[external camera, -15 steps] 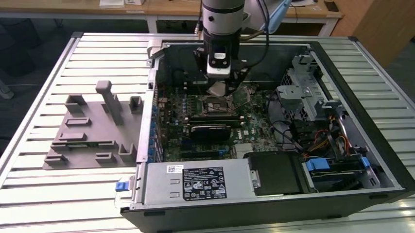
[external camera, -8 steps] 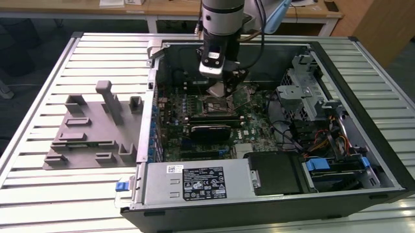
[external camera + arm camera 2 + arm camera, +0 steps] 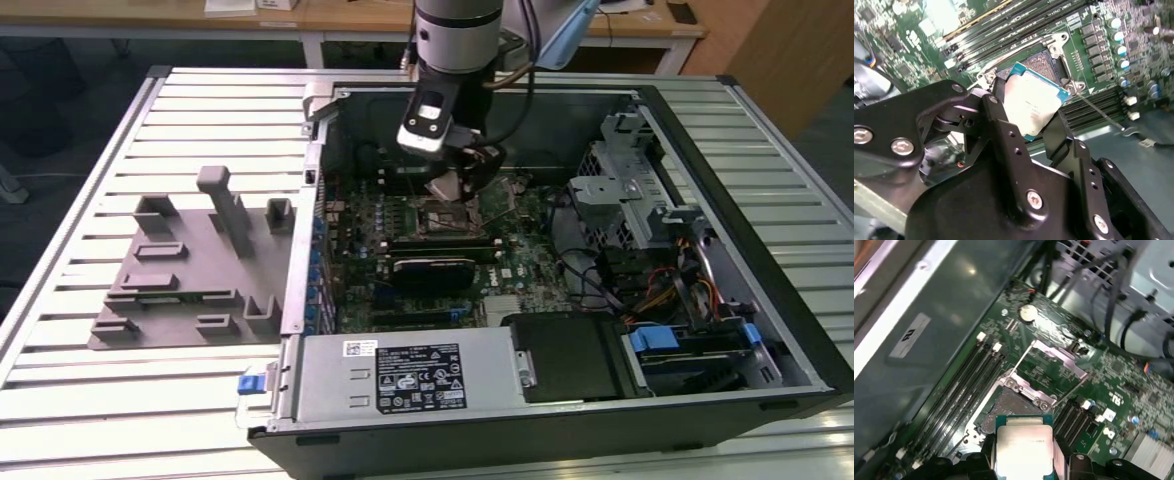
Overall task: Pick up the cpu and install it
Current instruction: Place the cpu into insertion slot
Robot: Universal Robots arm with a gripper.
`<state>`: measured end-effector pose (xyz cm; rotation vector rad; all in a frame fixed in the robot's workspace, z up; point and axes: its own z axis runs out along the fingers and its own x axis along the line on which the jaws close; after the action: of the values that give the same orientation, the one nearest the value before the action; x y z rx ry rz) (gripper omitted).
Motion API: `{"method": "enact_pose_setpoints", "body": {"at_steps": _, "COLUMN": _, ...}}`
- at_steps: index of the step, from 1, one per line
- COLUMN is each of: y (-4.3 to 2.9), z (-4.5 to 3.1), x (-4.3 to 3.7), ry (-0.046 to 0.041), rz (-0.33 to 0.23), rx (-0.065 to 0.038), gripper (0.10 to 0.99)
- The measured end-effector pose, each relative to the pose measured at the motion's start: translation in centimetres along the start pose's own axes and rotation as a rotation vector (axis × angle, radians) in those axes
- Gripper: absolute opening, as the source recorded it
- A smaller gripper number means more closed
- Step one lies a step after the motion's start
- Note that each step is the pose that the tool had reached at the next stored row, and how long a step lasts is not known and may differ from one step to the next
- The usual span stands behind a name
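The cpu [image 3: 1030,102] is a small square chip with a silvery top and a blue-green rim, and my gripper [image 3: 1029,112] is shut on it, one black finger [image 3: 1004,132] on each side. It hangs tilted just above the open socket [image 3: 1006,407] of the green motherboard [image 3: 1114,390]. The socket's metal load plate [image 3: 1054,362] stands swung open to the right of it. In the first wrist view the cpu [image 3: 1024,445] sits between the fingers [image 3: 978,462]. In the exterior view my gripper [image 3: 457,185] reaches down into the open computer case above the socket [image 3: 441,216].
A grey plastic fixture tray [image 3: 187,270] lies on the slatted table at the exterior view's left. Inside the case are a black block [image 3: 434,270] below the socket, the power supply [image 3: 400,375], a drive cage [image 3: 627,190] and loose cables [image 3: 641,285]. Memory slots [image 3: 971,377] run beside the socket.
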<state>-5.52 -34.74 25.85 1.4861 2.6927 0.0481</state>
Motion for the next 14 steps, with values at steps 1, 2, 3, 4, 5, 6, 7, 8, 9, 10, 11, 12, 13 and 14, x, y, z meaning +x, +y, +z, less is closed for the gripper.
{"method": "enact_pose_setpoints", "body": {"at_steps": 1, "y": 0.0, "z": 0.01, "x": 0.0, "ry": -0.001, "rz": 0.018, "rx": 0.001, "gripper": 0.541}}
{"method": "enact_pose_setpoints", "body": {"at_steps": 2, "y": 0.0, "z": 0.02, "x": 0.0, "ry": -0.0021, "rz": 0.036, "rx": 0.002, "gripper": 0.541}}
{"method": "enact_pose_setpoints", "body": {"at_steps": 3, "y": 0.0, "z": 0.03, "x": 0.0, "ry": -0.0032, "rz": 0.054, "rx": 0.002, "gripper": 0.541}}
{"method": "enact_pose_setpoints", "body": {"at_steps": 4, "y": 0.0, "z": 0.04, "x": 0.0, "ry": -0.0043, "rz": 0.072, "rx": 0.003, "gripper": 0.541}}
{"method": "enact_pose_setpoints", "body": {"at_steps": 5, "y": 0.0, "z": 0.04, "x": 0.0, "ry": -0.0053, "rz": 0.09, "rx": 0.004, "gripper": 0.541}}
{"method": "enact_pose_setpoints", "body": {"at_steps": 6, "y": 0.0, "z": 0.06, "x": 0.0, "ry": -0.0064, "rz": 0.109, "rx": 0.005, "gripper": 0.541}}
{"method": "enact_pose_setpoints", "body": {"at_steps": 7, "y": -0.01, "z": 0.07, "x": 0.0, "ry": -0.0075, "rz": 0.127, "rx": 0.005, "gripper": 0.541}}
{"method": "enact_pose_setpoints", "body": {"at_steps": 8, "y": -0.01, "z": 0.07, "x": 0.0, "ry": -0.0085, "rz": 0.145, "rx": 0.006, "gripper": 0.541}}
{"method": "enact_pose_setpoints", "body": {"at_steps": 9, "y": -0.01, "z": 0.08, "x": 0.0, "ry": -0.0096, "rz": 0.163, "rx": 0.007, "gripper": 0.541}}
{"method": "enact_pose_setpoints", "body": {"at_steps": 10, "y": -0.01, "z": 0.09, "x": 0.0, "ry": -0.0107, "rz": 0.18, "rx": 0.008, "gripper": 0.541}}
{"method": "enact_pose_setpoints", "body": {"at_steps": 11, "y": -0.01, "z": 0.11, "x": 0.0, "ry": -0.0117, "rz": 0.198, "rx": 0.008, "gripper": 0.541}}
{"method": "enact_pose_setpoints", "body": {"at_steps": 12, "y": -0.01, "z": 0.11, "x": 0.0, "ry": -0.0128, "rz": 0.217, "rx": 0.009, "gripper": 0.541}}
{"method": "enact_pose_setpoints", "body": {"at_steps": 13, "y": -0.01, "z": 0.12, "x": 0.01, "ry": -0.014, "rz": 0.236, "rx": 0.01, "gripper": 0.541}}
{"method": "enact_pose_setpoints", "body": {"at_steps": 14, "y": -0.01, "z": 0.13, "x": 0.01, "ry": -0.0151, "rz": 0.254, "rx": 0.011, "gripper": 0.541}}
